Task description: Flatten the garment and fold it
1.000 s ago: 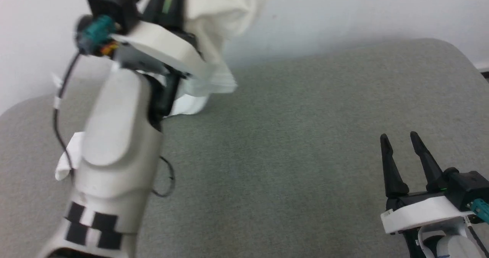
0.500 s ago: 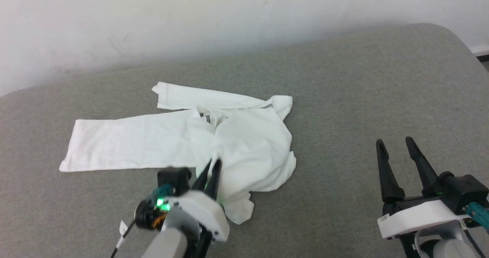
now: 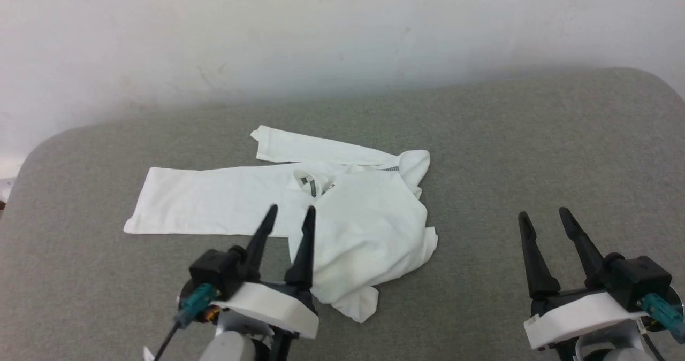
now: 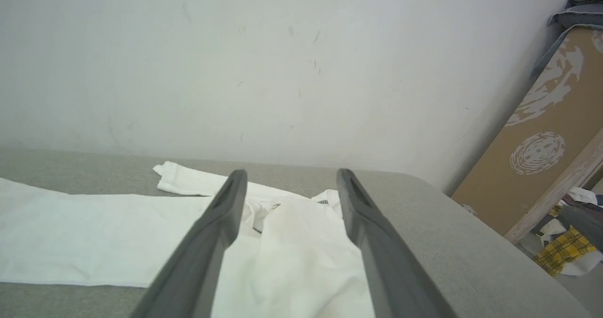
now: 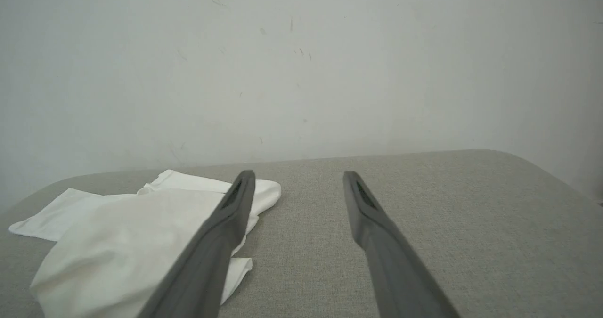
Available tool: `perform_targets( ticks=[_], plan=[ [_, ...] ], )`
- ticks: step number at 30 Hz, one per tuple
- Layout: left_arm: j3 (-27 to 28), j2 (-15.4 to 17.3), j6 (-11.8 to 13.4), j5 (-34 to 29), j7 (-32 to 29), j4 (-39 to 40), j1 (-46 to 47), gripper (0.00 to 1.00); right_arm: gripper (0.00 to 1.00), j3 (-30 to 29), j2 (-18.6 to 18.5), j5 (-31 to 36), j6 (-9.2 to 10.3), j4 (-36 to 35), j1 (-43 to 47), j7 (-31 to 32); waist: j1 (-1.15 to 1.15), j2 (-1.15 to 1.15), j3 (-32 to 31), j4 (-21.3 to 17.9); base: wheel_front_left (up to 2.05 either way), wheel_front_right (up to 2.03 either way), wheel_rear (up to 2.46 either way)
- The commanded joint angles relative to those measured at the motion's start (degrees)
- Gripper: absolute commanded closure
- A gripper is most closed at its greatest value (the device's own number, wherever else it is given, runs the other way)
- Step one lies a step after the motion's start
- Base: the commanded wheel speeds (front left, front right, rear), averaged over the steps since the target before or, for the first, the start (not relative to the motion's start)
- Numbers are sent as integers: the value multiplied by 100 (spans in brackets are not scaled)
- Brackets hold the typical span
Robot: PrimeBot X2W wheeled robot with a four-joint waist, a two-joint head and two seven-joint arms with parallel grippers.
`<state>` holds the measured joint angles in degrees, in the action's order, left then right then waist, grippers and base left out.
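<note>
Garment (image 3: 369,227): white, lies rumpled on grey desk (image 3: 508,152), left of centre. Body bunched and folded over at right. 1 sleeve (image 3: 214,200) stretched flat toward left; 2nd sleeve (image 3: 310,150) behind it, nearer wall (image 3: 342,29). Neck label (image 3: 305,182) shows where sleeves meet body. Left hand (image 3: 291,208): fingers spread, nothing between them, over garment's near part; contact with cloth unclear. Right hand (image 3: 541,213): fingers spread, empty, over bare desk, well apart from garment.
</note>
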<state>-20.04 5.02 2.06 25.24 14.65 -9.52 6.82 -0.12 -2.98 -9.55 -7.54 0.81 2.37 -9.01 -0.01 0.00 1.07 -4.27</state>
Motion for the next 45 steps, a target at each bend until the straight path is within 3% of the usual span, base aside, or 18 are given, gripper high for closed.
perform_targets(
  ticks=[1,13,25,32,37,45],
  plan=[
    [103,33,5,-88,24,113,-108,0,0,-14,11,38,5,-54,42,28,1,0,-54,71,0,0,0],
    [1176,543,311,-431,34,454,-761,0,0,-29,11,81,5,-245,148,196,1,0,-55,160,0,0,0],
    [1169,817,412,-639,-13,492,-870,0,0,-98,11,316,5,-115,-218,603,1,0,129,434,0,0,0],
    [1050,683,357,-583,-4,437,-723,0,0,1245,-11,362,5,399,-1078,1829,1,0,216,633,0,0,0],
    [946,583,279,-553,6,312,-596,0,0,2401,-207,-17,5,791,-1785,2722,1,0,280,756,0,0,0],
    [828,438,136,-532,22,128,-355,0,0,3564,-170,-544,5,1695,-3100,3962,1,0,448,1009,0,0,0]
  ],
)
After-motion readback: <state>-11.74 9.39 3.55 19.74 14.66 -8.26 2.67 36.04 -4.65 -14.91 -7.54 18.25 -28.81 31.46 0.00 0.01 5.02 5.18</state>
